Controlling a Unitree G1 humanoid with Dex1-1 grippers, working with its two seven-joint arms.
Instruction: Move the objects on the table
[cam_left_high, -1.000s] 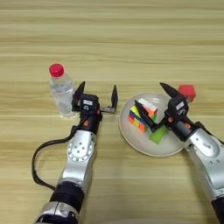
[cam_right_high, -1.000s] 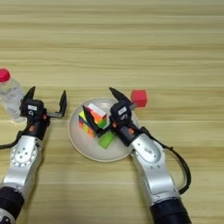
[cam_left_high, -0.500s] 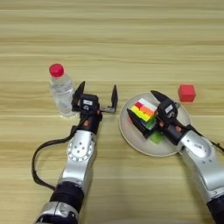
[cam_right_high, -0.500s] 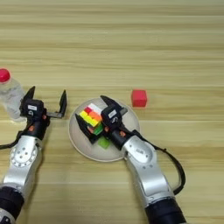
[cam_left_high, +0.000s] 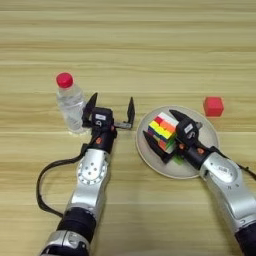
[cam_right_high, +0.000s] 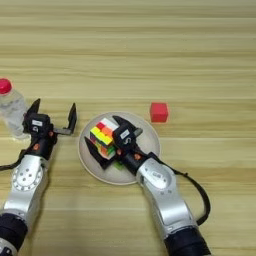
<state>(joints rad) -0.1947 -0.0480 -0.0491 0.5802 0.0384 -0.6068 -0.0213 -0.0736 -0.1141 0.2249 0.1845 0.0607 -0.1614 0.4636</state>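
Observation:
A clear water bottle (cam_left_high: 70, 102) with a red cap stands upright on the wooden table (cam_left_high: 150, 50) at the left. My left gripper (cam_left_high: 112, 107) is just right of the bottle, open, with nothing between its fingers. The multicoloured puzzle cube (cam_left_high: 163, 132) sits on a pale round plate (cam_left_high: 207, 136) right of centre. My right gripper (cam_left_high: 166, 132) straddles the cube. One finger is against the cube's lower left side and the other against its upper right side, but it is still open.
A small red block (cam_left_high: 213, 106) lies on the table just beyond the plate's right rim. Something green (cam_left_high: 176, 159) pokes out under the cube on the plate. A black cable (cam_left_high: 42, 177) loops off my left forearm.
My right gripper has moved left across the plate, and its fingers have come in around the puzzle cube. The left arm, bottle and red block have stayed put.

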